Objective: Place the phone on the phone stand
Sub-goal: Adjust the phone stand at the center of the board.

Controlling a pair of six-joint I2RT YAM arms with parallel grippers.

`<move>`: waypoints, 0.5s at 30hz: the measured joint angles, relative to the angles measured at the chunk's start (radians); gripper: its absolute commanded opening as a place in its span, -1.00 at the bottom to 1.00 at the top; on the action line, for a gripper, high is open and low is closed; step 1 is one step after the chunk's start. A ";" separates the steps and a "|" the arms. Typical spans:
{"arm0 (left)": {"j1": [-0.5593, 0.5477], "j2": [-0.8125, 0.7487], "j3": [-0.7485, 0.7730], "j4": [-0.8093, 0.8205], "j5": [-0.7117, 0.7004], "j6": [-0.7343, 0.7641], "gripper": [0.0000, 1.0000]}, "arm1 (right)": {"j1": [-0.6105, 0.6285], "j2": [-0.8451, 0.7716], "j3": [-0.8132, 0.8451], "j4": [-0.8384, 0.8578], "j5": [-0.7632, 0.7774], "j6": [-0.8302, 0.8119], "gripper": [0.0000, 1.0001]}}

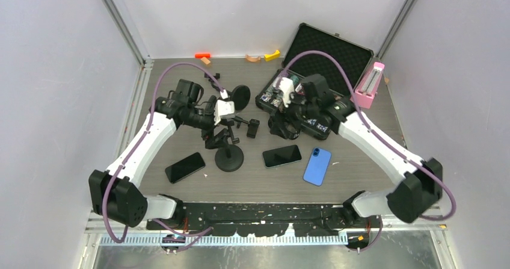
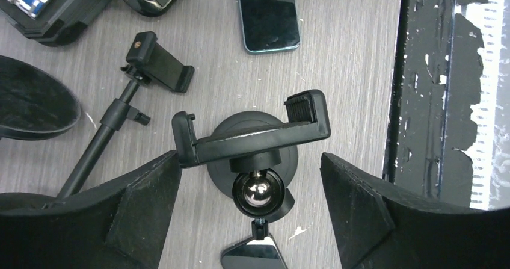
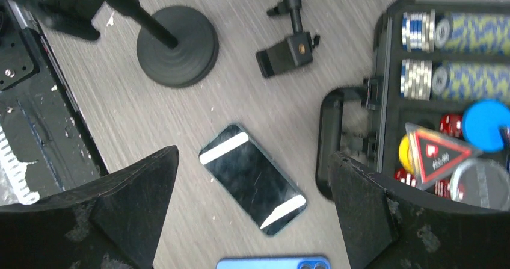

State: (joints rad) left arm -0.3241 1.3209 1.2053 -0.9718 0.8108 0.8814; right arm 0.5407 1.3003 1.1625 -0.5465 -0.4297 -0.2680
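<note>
Left tool point(image 2: 249, 163) is held open over phone stand point(image 2: 252, 138), likely to steady it; right tool point(image 3: 252, 154) is spread above phone point(image 3: 252, 188) for pickup.

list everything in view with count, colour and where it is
upright stand: 1, black, centre, clamp empty
left phone: 1, black screen up, near left of the upright stand
middle phone: 1, black screen up, right of that stand
blue phone: 1, blue, back up, beside the middle phone
lying stands: 2, black, behind the upright one
round disc: 1, black, behind the upright stand
case: 1, black, open, back right
poker chips: count unclear, blue, white, yellow, in the case
pink object: 1, right of the case
small blocks: 4, orange, tan, tan, yellow, back edge
left gripper: 1, black, open above the upright stand's clamp
right gripper: 1, black, open above the middle phone
</note>
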 measured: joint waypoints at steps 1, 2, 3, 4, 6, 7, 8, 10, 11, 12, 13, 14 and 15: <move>0.000 -0.005 -0.002 0.013 0.002 -0.014 0.86 | 0.016 0.040 0.036 -0.008 -0.001 -0.009 0.91; 0.000 -0.014 -0.010 0.035 0.000 -0.031 0.86 | 0.030 0.081 0.071 -0.013 -0.002 -0.016 0.89; 0.000 -0.026 -0.022 0.059 -0.003 -0.048 0.86 | 0.039 0.112 0.101 -0.016 -0.003 -0.020 0.84; 0.000 -0.045 -0.040 0.089 -0.010 -0.074 0.84 | 0.049 0.150 0.137 -0.023 -0.010 -0.023 0.82; 0.000 -0.092 -0.084 0.150 -0.032 -0.130 0.74 | 0.062 0.219 0.211 -0.041 -0.029 -0.025 0.78; 0.000 -0.111 -0.101 0.174 -0.042 -0.148 0.69 | 0.066 0.252 0.248 -0.051 -0.042 -0.023 0.77; 0.000 -0.134 -0.121 0.204 -0.055 -0.170 0.62 | 0.068 0.278 0.278 -0.058 -0.056 -0.021 0.76; 0.000 -0.159 -0.137 0.232 -0.069 -0.195 0.54 | 0.070 0.320 0.327 -0.076 -0.082 -0.014 0.74; 0.000 -0.165 -0.139 0.242 -0.073 -0.200 0.53 | 0.071 0.340 0.352 -0.085 -0.094 -0.010 0.74; 0.000 -0.168 -0.140 0.251 -0.077 -0.203 0.53 | 0.072 0.359 0.374 -0.092 -0.105 -0.007 0.74; 0.000 -0.168 -0.140 0.259 -0.078 -0.205 0.54 | 0.074 0.375 0.393 -0.097 -0.113 -0.003 0.74; 0.000 -0.168 -0.140 0.266 -0.082 -0.209 0.56 | 0.075 0.392 0.414 -0.105 -0.124 0.001 0.73; 0.000 -0.167 -0.140 0.267 -0.085 -0.214 0.58 | 0.076 0.404 0.428 -0.111 -0.129 0.003 0.72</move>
State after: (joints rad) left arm -0.3241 1.1534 1.0653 -0.7052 0.7254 0.6678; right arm 0.6167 1.7042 1.5902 -0.6579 -0.5591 -0.2646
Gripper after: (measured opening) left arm 0.768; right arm 0.871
